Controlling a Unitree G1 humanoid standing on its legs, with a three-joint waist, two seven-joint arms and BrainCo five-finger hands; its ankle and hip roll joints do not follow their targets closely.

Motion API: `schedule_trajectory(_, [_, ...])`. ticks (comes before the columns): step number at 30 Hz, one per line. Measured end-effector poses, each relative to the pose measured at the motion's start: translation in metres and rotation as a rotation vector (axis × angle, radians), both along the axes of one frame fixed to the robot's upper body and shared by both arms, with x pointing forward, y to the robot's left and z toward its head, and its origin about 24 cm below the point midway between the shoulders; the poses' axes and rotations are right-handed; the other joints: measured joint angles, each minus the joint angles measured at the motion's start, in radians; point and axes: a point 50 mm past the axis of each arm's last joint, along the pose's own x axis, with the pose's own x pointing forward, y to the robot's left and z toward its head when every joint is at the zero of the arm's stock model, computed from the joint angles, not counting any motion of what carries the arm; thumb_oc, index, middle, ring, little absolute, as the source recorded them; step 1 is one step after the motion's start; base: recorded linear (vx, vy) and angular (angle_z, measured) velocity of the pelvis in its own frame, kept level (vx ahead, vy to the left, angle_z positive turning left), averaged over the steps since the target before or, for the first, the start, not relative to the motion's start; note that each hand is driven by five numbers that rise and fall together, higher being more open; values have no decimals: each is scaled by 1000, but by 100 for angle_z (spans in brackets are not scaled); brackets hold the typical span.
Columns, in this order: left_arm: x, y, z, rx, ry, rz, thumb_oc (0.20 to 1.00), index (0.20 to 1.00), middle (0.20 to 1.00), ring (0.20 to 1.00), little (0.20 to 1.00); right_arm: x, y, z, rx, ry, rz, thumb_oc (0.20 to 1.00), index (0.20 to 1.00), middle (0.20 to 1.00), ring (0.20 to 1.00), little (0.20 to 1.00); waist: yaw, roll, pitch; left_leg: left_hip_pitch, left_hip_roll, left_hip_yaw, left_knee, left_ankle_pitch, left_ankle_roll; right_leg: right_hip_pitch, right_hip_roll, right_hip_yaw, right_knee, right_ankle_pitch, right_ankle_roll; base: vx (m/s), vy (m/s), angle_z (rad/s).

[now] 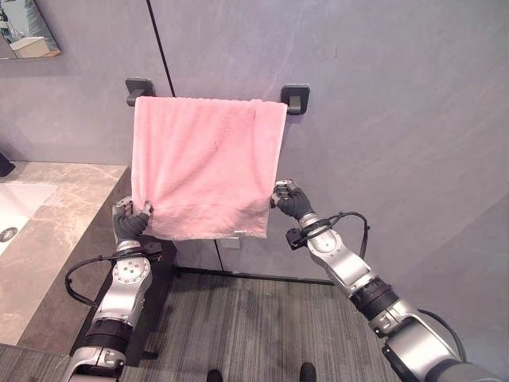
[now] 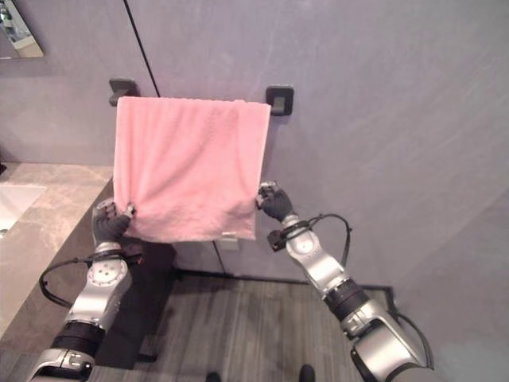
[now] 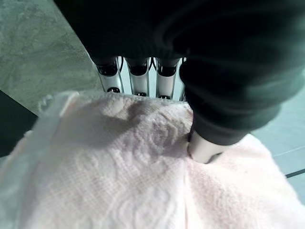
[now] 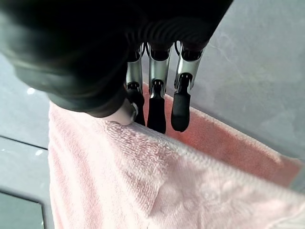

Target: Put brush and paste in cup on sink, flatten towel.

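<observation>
Pink terry towel point(image 1: 203, 163) pinched at lower corners by left hand point(image 1: 130, 219) and right hand point(image 1: 288, 199); best pulled apart evenly, taut, without tugging off the rail.

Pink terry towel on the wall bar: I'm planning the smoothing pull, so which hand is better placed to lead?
Neither clearly. The left hand pinches the pink terry towel's lower left corner; the right hand pinches its right edge, slightly higher. Probably both pull together.

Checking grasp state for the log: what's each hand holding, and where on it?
Both hold the pink towel hanging on the wall bar. Left hand pinches its lower left corner; right hand pinches its right edge near the bottom.
</observation>
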Motion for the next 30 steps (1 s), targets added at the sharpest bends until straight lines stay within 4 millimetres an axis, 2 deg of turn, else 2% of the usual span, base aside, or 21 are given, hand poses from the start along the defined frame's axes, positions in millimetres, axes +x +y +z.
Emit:
schedule_trajectory(1, [-1, 2, -4, 0, 21, 8, 1000, 1000, 1000, 1000, 1000, 0, 0, -1, 3, 4, -5, 200, 200, 200, 200, 200, 0, 0, 0, -1, 0, 1, 0, 0, 0, -1, 0, 1, 0, 0, 0, 0, 0, 0])
schedule_trajectory(5, [-16, 11, -37, -5, 181, 64, 1000, 1000, 1000, 1000, 1000, 1, -1, -4, 0, 15, -19, 200, 200, 200, 200, 200, 0, -3, -1, -3, 1, 14, 0, -1, -1, -9, 0, 5, -2, 0, 0, 15, -6, -5])
schedule_trajectory(6, [-25, 12, -53, -19, 247, 87, 1000, 1000, 1000, 1000, 1000, 1, -1, -7, -1, 25, -28, 200, 200, 200, 200, 200, 3, -5, -2, -6, 0, 16, 0, -1, -1, -13, -1, 6, -3, 0, 0, 32, -6, -4])
schedule_trajectory(8, [-31, 11, -61, -30, 278, 95, 1000, 1000, 1000, 1000, 1000, 1, -2, -9, -3, 28, -38, 200, 200, 200, 200, 200, 3, -7, -3, -5, 0, 17, -1, -1, 0, -13, -1, 6, -3, 0, 0, 22, -4, -1])
schedule_trajectory(9, [-36, 13, -66, -31, 303, 104, 1000, 1000, 1000, 1000, 1000, 1, -3, -9, -4, 27, -43, 341, 341, 341, 341, 341, 2, -7, -3, -4, 0, 18, -1, -1, -1, -13, 0, 7, -4, 0, 0, 41, -1, -2])
schedule_trajectory(10, [-38, 13, -68, -31, 311, 107, 1000, 1000, 1000, 1000, 1000, 1, -3, -9, -5, 27, -44, 1000, 1000, 1000, 1000, 1000, 2, -8, -3, -4, 0, 18, -1, -1, -1, -13, 0, 7, -4, 0, 0, 36, -1, -1])
schedule_trajectory(15, [-42, 16, -72, -27, 327, 130, 1000, 1000, 1000, 1000, 1000, 1, -4, -10, -13, 28, -46, 1000, 1000, 1000, 1000, 1000, 1, -10, -4, -1, 0, 18, -1, -2, -1, -9, 0, 7, -7, 0, 1, 0, 0, 0])
schedule_trajectory(19, [-44, 18, -75, -23, 345, 148, 1000, 1000, 1000, 1000, 1000, 2, -12, -23, -75, 61, -76, 1000, 1000, 1000, 1000, 1000, 1, -12, -4, 13, 0, 18, -1, -4, 0, 5, -1, 7, -8, -2, 2, 0, 0, 0])
schedule_trajectory(22, [-53, 22, -87, -20, 408, 168, 1000, 1000, 1000, 1000, 1000, -3, -35, -57, -213, 154, -140, 1000, 1000, 1000, 1000, 1000, -1, -14, -3, 35, 1, 18, -1, -9, 5, 29, -1, 6, -8, -11, 6, 7, -35, 0])
schedule_trajectory(23, [-58, 21, -94, -13, 444, 161, 1000, 1000, 1000, 1000, 1000, -10, -49, -76, -263, 218, -170, 1000, 1000, 1000, 1000, 1000, -1, -14, -3, 46, 1, 16, -2, -10, 6, 40, -2, 6, -8, -12, 5, 0, 0, 0])
schedule_trajectory(25, [-93, 12, -127, -37, 586, 141, 1000, 1000, 1000, 1000, 1000, -54, -91, -129, -322, 426, -259, 1000, 1000, 1000, 1000, 1000, -8, -12, -4, 72, -2, 18, -5, -23, 6, 65, -4, 6, -8, -19, 4, -53, -26, 0])
schedule_trajectory(27, [-111, -1, -143, -72, 645, 97, 1000, 1000, 1000, 1000, 1000, -88, -119, -152, -242, 522, -368, 1000, 1000, 1000, 1000, 1000, -16, -11, -9, 73, -4, 16, -3, -25, 8, 71, -7, 4, -8, -23, 10, -40, -25, 0])
schedule_trajectory(28, [-134, -5, -158, -100, 734, 96, 1000, 1000, 1000, 1000, 1000, -112, -133, -172, -285, 644, -410, 1000, 1000, 1000, 1000, 1000, -27, -8, -8, 83, -4, 21, -4, -30, 8, 71, -6, 9, -8, -27, 3, -31, -28, -7])
schedule_trajectory(30, [-145, -8, -166, -126, 778, 80, 1000, 1000, 1000, 1000, 1000, -135, -146, -184, -276, 712, -444, 1000, 1000, 1000, 1000, 1000, -45, -7, -7, 82, -1, 20, -6, -32, 8, 72, -5, 8, -8, -28, 3, -11, -11, -5])
